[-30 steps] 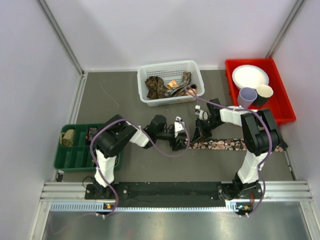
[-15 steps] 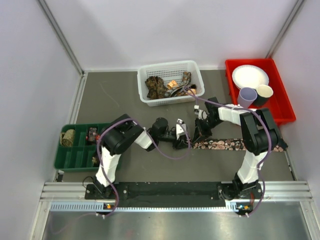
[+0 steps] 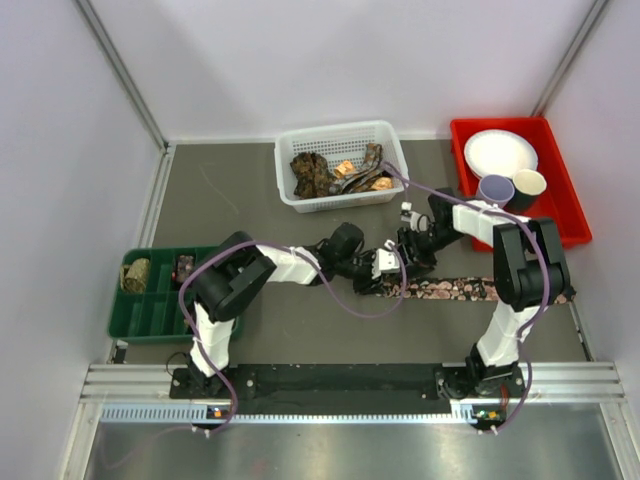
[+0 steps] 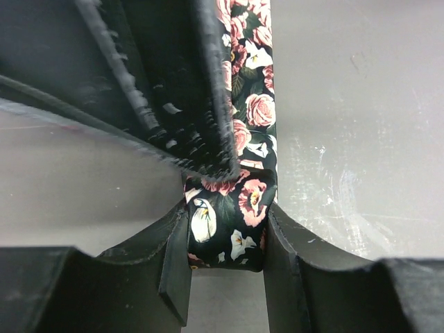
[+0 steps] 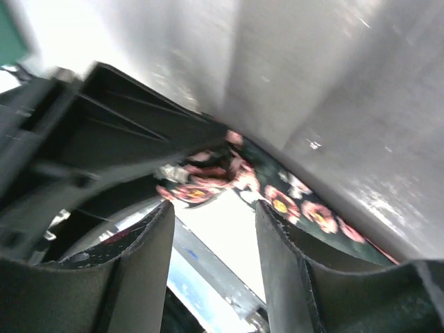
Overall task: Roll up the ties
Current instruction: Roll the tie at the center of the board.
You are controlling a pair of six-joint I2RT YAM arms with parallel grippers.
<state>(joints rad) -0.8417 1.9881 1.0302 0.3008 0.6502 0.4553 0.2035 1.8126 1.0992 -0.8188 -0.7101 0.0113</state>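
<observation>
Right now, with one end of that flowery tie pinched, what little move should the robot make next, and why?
Probably rotate the left gripper a little, winding more fabric onto the roll. Its jaws are closed on the small rolled end of the floral tie, while most of the tie lies flat along the table. The right gripper hovers open close by.

The dark tie (image 4: 239, 208) with pink roses has its end curled into a small roll, pinched between the left fingers (image 4: 175, 263). The rest lies flat on the table (image 4: 347, 139), running away from them
</observation>
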